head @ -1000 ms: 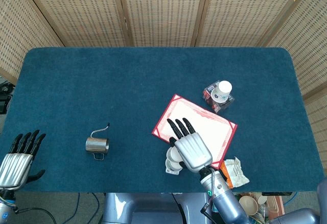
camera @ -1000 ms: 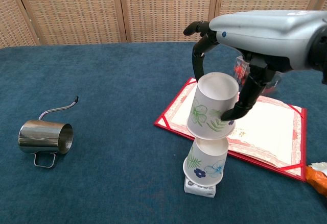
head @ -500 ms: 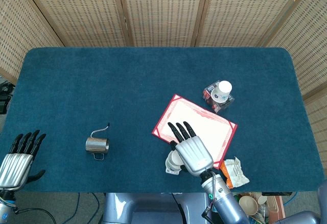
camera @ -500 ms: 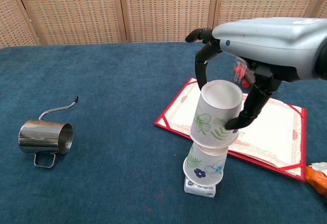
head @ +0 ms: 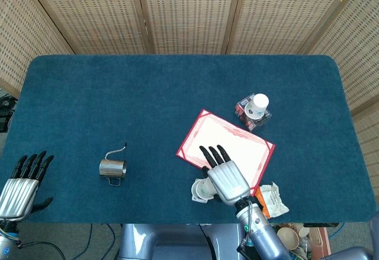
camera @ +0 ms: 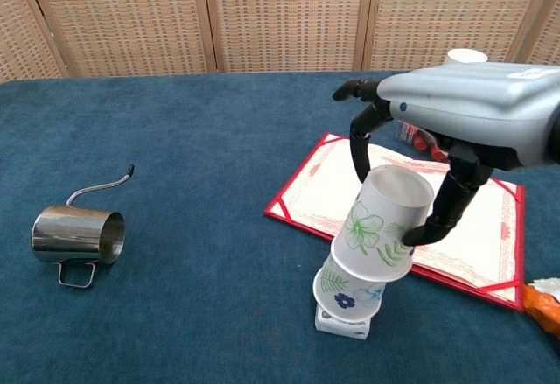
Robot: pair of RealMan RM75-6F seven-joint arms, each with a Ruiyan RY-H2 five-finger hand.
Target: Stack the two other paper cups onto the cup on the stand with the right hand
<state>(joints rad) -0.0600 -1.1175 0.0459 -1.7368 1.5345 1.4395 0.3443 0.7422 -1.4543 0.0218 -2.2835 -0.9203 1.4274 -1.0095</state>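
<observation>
Blue felt covers the whole table, with woven screens standing behind it. Nearest the robot, the small white stand [camera: 342,321] sits by the front edge with a flowered cup on the stand [camera: 348,288], upside down. Over the last second the right hand [camera: 455,126] has come down and a little toward the front, and the second paper cup [camera: 383,222] it carries has dropped from just above the lower cup to sit over its top. It is now tilted, leaning to the right, not squarely seated. My guess is the stacking of this cup is nearly done but needs straightening before release.

That hand grasps the cup from above, fingers [camera: 360,143] curved down one side and the thumb pressing the other near the rim; it is only as wide as the cup. I can pick out a third paper cup from here.

Just behind lies the red-bordered folder [camera: 468,213], and to the right edge an orange wrapper [camera: 542,303]. Off to the left stands a steel pitcher [camera: 77,235]. The left hand [head: 21,184] rests at the table's near left corner, fingers straight and apart, holding nothing. Farther back is the third paper cup, on a clear box.
</observation>
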